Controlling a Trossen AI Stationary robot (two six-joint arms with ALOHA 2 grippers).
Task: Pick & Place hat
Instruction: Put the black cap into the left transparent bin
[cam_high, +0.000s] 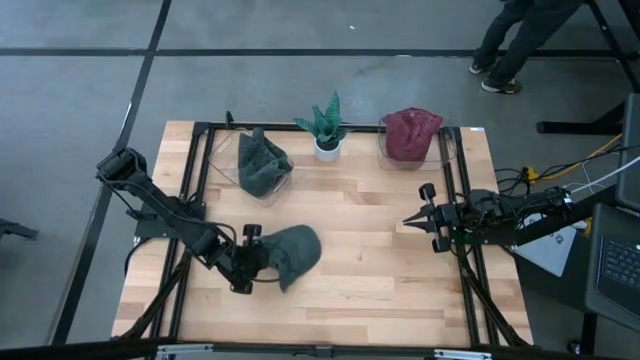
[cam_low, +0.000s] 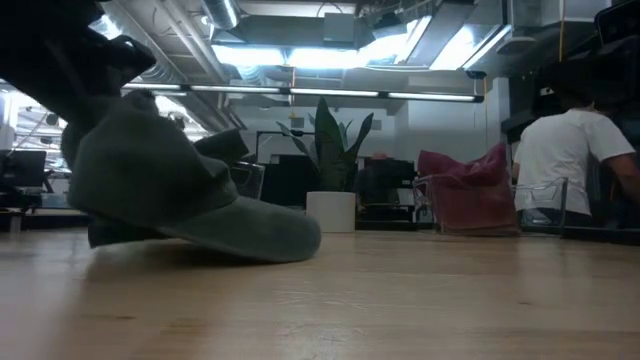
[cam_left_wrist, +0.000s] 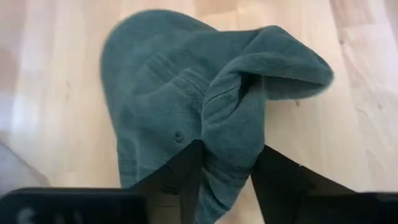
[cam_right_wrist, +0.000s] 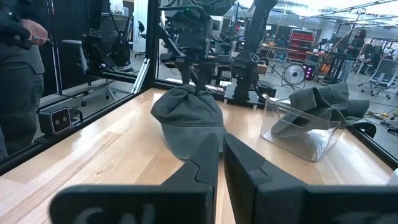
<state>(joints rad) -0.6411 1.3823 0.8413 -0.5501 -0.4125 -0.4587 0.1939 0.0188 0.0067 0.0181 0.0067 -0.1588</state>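
A grey-green hat (cam_high: 295, 250) lies on the wooden table at the near left, its brim (cam_low: 270, 240) resting on the tabletop. My left gripper (cam_high: 255, 262) is at the hat's left side, with a bunched fold of the cloth between its fingers (cam_left_wrist: 186, 177). My right gripper (cam_high: 408, 222) waits shut above the table's right side, pointing level toward the left, well clear of the hat (cam_right_wrist: 186, 121). My left gripper has a bunched fold of the hat's cloth (cam_left_wrist: 231, 140) between its two fingers, several layers thick. The fingers slant down from the table's left side. The hat sits on the table, its left side lifted off the wood.
At the far edge stand a clear bin (cam_high: 258, 165) with another grey-green hat, a small potted plant (cam_high: 327, 130), and a second clear bin (cam_high: 410, 138) holding a maroon hat. A person (cam_low: 575, 160) stands beyond the table. Bare wood lies between the two grippers.
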